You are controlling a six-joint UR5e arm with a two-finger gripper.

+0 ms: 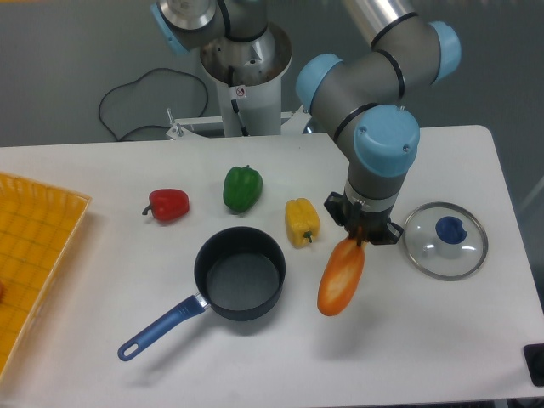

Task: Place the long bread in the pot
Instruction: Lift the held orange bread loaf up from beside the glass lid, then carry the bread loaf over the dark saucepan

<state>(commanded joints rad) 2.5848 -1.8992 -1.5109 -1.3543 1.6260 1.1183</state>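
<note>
While gripping the smooth orange-golden long bread by its top end, black two-finger gripper clamped shut, was mid-carry; next needed shifting left over the dark-navy pot.

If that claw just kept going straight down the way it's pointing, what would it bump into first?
Probably the bare white table. The gripper points downward, shut on the long bread, whose lower end hangs right of the pot, though depth is hard to judge.

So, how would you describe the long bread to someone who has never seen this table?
Find the robot arm over the right half of the white table. Its gripper holds the long bread by the upper end, so the loaf hangs down between the pot and the glass lid. It is smooth, orange-golden and long, unlike the short, blocky yellow pepper nearby.
</note>
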